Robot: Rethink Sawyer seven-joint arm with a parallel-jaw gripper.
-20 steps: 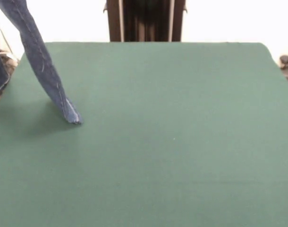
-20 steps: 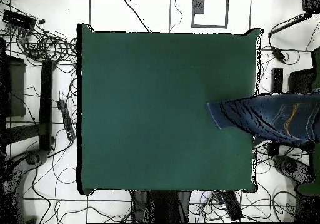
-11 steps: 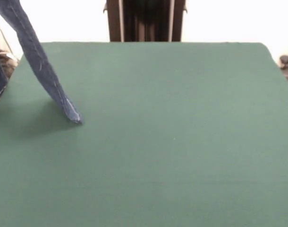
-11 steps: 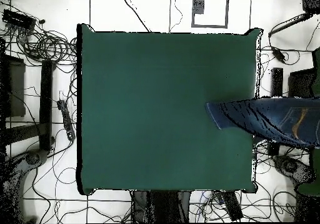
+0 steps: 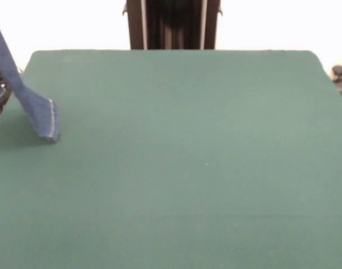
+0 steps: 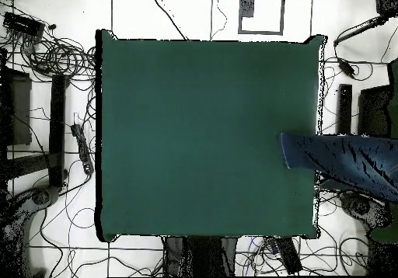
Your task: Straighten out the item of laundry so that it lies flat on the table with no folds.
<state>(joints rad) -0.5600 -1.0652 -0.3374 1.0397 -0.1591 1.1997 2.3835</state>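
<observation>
Jeans dangle limp and heavy over the table edge; keep hold of them. Gripper unseen, jaws shut.

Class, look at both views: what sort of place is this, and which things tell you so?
Probably a robotics lab: a green-covered table stands on a white floor strewn with cables, and blue jeans hang over one table edge.
</observation>
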